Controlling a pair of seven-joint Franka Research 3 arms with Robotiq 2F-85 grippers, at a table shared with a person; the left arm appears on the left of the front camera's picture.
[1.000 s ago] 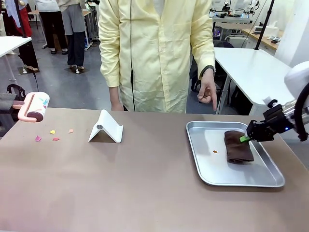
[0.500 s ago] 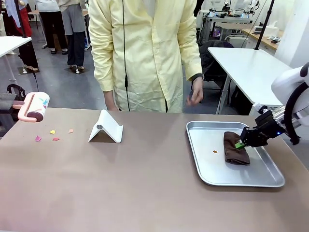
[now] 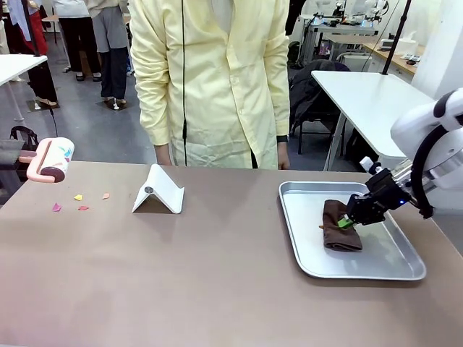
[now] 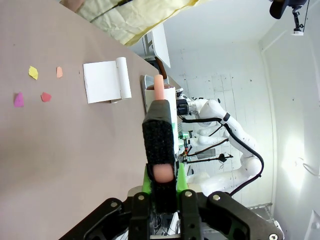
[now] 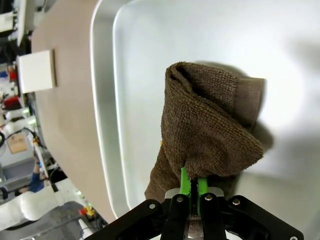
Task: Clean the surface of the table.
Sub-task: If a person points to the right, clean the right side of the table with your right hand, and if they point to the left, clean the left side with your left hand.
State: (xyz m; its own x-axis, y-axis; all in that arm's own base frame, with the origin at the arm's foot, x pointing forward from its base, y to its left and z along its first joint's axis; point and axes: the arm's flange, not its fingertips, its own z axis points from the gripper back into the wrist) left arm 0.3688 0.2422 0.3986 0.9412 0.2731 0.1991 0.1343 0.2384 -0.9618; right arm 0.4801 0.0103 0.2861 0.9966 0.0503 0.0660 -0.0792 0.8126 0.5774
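The brown-topped table carries several small coloured paper scraps near its far left. My left gripper is shut on the black-wrapped pink handle of a lint roller, held above the table's left edge; the scraps lie ahead of it. My right gripper is shut on a folded brown cloth that rests in the silver tray at the right. In the right wrist view the green pads pinch the cloth at its near edge, right gripper low over the tray.
A white folded stand sits on the table between the scraps and the tray, also in the left wrist view as the stand. A person in a yellow coat stands at the far edge. White tables stand behind on the right.
My right gripper has dragged the brown cloth leftward inside the tray. The person lowered the pointing hand and stepped slightly left. The lint roller has not moved.
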